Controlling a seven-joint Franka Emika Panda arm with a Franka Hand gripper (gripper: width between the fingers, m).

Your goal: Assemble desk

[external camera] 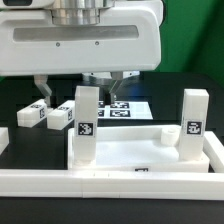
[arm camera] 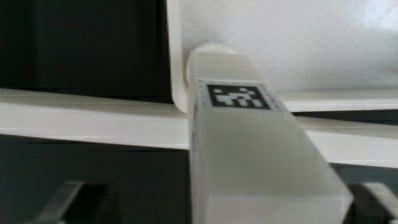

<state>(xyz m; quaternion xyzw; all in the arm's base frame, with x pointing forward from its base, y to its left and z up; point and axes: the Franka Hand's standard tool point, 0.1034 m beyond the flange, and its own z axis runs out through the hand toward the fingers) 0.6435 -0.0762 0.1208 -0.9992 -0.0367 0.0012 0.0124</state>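
Gripper (external camera: 82, 90) wide open, holding nothing, above upright leg (external camera: 87, 125) on tabletop (external camera: 150, 160); 2nd leg (external camera: 192, 122) at 3 o'clock.

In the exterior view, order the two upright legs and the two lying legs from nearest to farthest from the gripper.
1. Centre upright leg, between the open jaws of the gripper.
2. Inner lying leg, exterior view's left.
3. Outer lying leg, exterior view's left.
4. Other upright leg, far on the exterior view's right.
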